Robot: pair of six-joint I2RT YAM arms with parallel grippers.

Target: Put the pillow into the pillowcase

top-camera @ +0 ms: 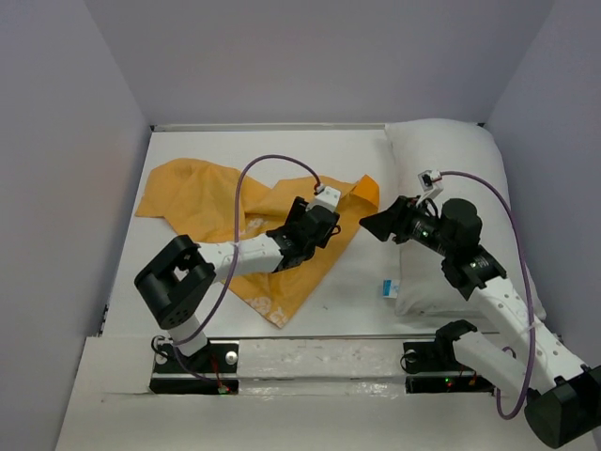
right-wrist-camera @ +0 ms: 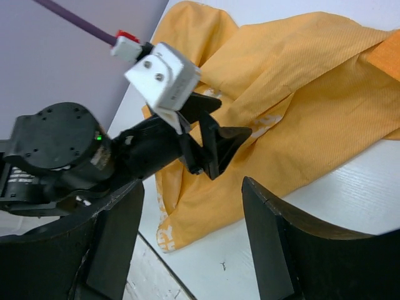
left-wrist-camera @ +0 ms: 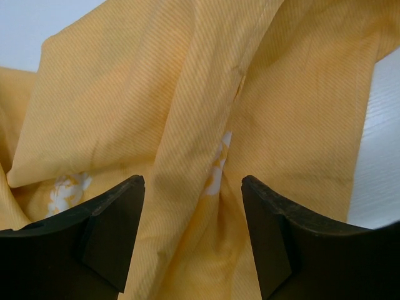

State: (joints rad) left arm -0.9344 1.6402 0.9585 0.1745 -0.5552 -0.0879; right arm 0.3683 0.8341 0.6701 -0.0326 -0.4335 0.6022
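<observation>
One pillowcase [top-camera: 202,202] is lying crumpled on the left and middle of the white table [top-camera: 362,291], orange-yellow, with pale printed marks showing on its near folds; one pillow [top-camera: 441,150] is lying along the right side, reaching into the far right corner, wholly outside the sack; one small blue-and-white tag [top-camera: 390,287] is sticking out at its near left edge. The nearest corner of the pillowcase is lying well clear of the pillow.

Two arms are reaching in, each trailing one purple cable. The left gripper [left-wrist-camera: 192,179] is hovering over the right part of the pillowcase; its two fingers [left-wrist-camera: 112,225] are standing spread, and one loose fold of the cloth is running up between them without being pinched. The right gripper [right-wrist-camera: 192,184] is hanging over the bare strip between sack and pillow, pointing at the left one; its two fingers [right-wrist-camera: 275,237] are standing apart with nothing between them, released. The right arm is stretching over the pillow's left part; one white wrist camera [right-wrist-camera: 164,78] is sitting on top of the left gripper.
</observation>
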